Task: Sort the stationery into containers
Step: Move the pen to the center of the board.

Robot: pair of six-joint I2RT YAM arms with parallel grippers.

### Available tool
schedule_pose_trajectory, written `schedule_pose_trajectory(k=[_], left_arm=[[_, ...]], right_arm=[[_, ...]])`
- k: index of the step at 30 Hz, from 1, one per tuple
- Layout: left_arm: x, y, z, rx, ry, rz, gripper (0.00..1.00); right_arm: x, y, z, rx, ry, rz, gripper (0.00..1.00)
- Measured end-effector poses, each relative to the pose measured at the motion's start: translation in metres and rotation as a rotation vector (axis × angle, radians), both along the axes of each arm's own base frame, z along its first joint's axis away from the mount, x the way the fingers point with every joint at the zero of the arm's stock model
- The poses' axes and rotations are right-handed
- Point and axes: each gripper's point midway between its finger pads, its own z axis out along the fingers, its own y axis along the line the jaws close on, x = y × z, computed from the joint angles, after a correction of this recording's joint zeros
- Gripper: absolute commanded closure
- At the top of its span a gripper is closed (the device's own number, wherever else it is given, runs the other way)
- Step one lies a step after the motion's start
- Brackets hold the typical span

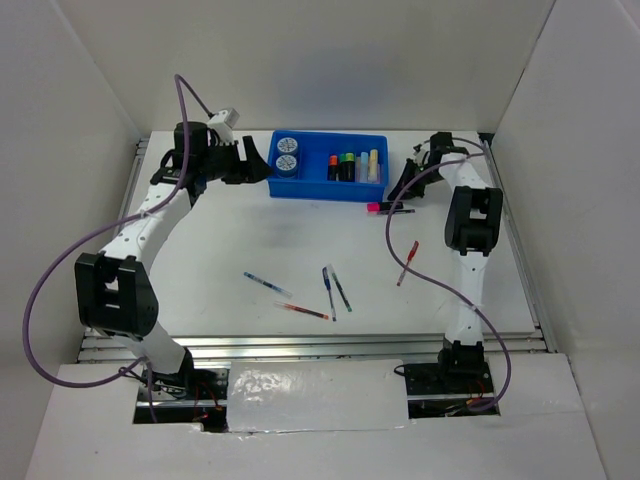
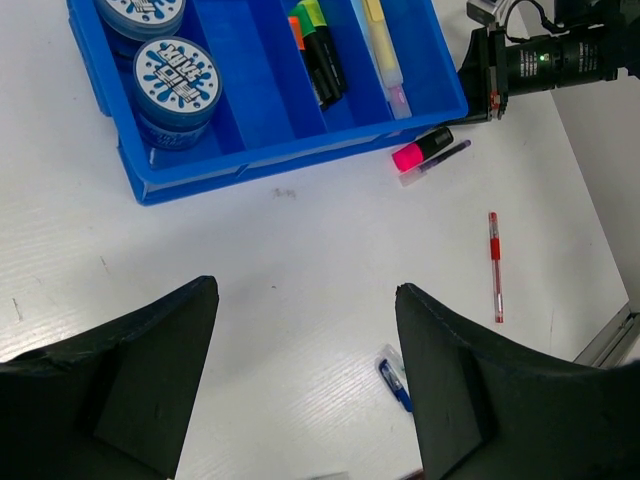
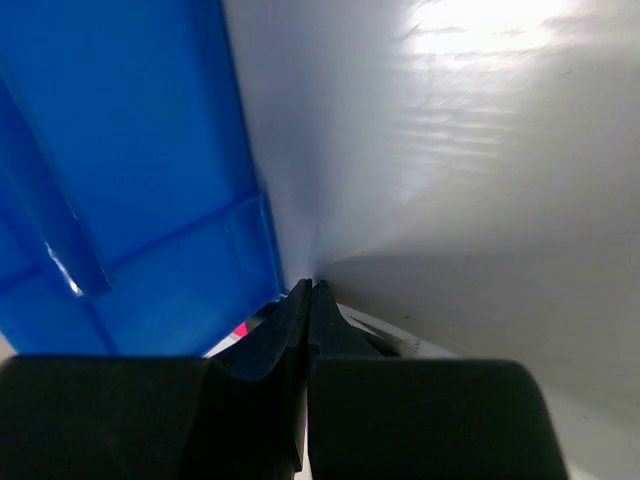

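right gripper, pinched together empty by bright blue rectangular plastic tray, may knock short pink highlighter away; left gripper gapes empty

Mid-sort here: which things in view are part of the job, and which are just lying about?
Job: tray, tubs, highlighters in it, pink highlighter, red pen, other pens.
Lying about: purple cables, white sheet at the near edge.
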Motion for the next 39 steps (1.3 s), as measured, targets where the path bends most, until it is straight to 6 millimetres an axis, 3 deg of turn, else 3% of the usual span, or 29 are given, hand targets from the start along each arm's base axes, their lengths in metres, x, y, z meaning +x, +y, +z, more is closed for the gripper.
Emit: schedule_pose_trajectory(k=[10, 17, 25, 27, 31, 32, 36, 39], left_arm=[[-0.006, 0.003, -0.005, 0.001, 0.014, 0.005, 0.17], [-0.005, 0.01, -0.008, -0.004, 0.03, 0.023, 0.17], [-0.008, 0.014, -0.015, -0.02, 0.063, 0.035, 0.17], [-0.009, 0.014, -0.017, -0.022, 0.07, 0.035, 0.17], [-0.01, 0.015, -0.019, -0.033, 0.082, 0.039, 0.17], [-0.011, 0.015, -0.02, -0.036, 0.087, 0.039, 0.17], [-0.016, 0.015, -0.023, -0.038, 0.093, 0.04, 0.17], [-0.021, 0.016, -0.022, -0.038, 0.09, 0.041, 0.17]], right_arm=[[-0.035, 0.017, -0.003, 0.06, 0.102, 0.015, 1.0], [-0.072, 0.033, -0.004, 0.056, 0.189, 0.036, 1.0], [-0.152, 0.039, -0.005, 0.031, 0.312, 0.024, 1.0], [-0.164, 0.037, -0.003, 0.016, 0.317, 0.02, 0.97], [-0.162, 0.036, 0.01, 0.001, 0.26, 0.025, 0.87], [-0.159, 0.035, 0.015, -0.002, 0.227, 0.032, 0.81], [-0.148, 0.041, 0.051, -0.048, 0.049, 0.101, 0.7], [-0.145, 0.059, 0.076, -0.144, -0.114, 0.205, 0.66]])
